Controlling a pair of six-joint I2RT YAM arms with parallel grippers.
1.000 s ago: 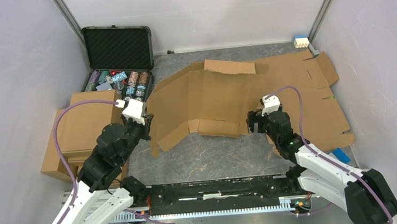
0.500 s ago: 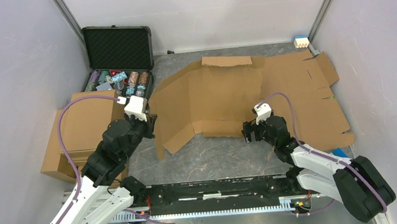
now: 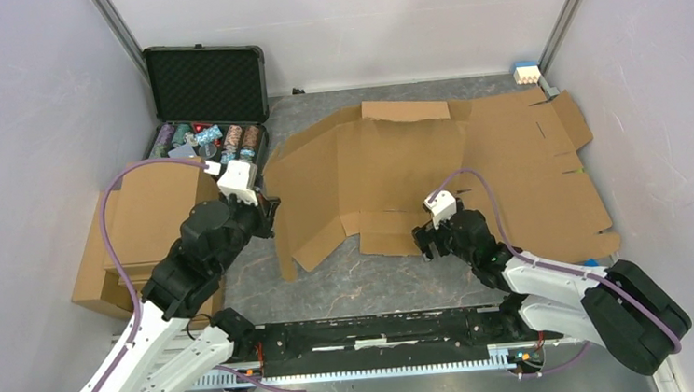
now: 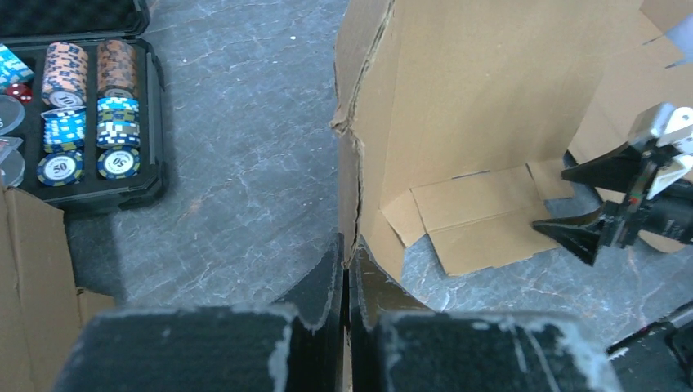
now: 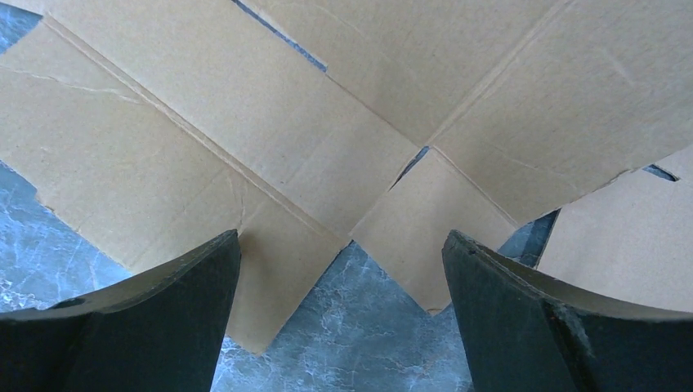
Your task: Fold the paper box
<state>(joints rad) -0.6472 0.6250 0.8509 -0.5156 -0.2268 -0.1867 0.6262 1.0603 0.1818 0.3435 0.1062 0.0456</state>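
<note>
The paper box [image 3: 397, 169] is a brown cardboard blank lying mostly flat in the middle of the table, with its left panel lifted. My left gripper [image 3: 269, 210] is shut on that panel's left edge; in the left wrist view the jaws [image 4: 346, 257] pinch the thin edge of the cardboard [image 4: 482, 98]. My right gripper [image 3: 421, 243] is open and low at the blank's front flap. In the right wrist view its fingers [image 5: 163, 302] straddle the flap's corners [image 5: 310, 122] without touching them. It also shows open in the left wrist view [image 4: 590, 200].
An open black case of poker chips [image 3: 206, 113] stands at the back left. A stack of brown cardboard [image 3: 139, 222] lies under my left arm. Another flat cardboard blank [image 3: 547, 171] lies at the right. A small white and blue item [image 3: 526, 73] sits at the back right.
My right gripper has moved left and toward the near edge, down to the front flap. My left gripper has shifted slightly right with the panel edge. The blank's back flap lies flatter.
</note>
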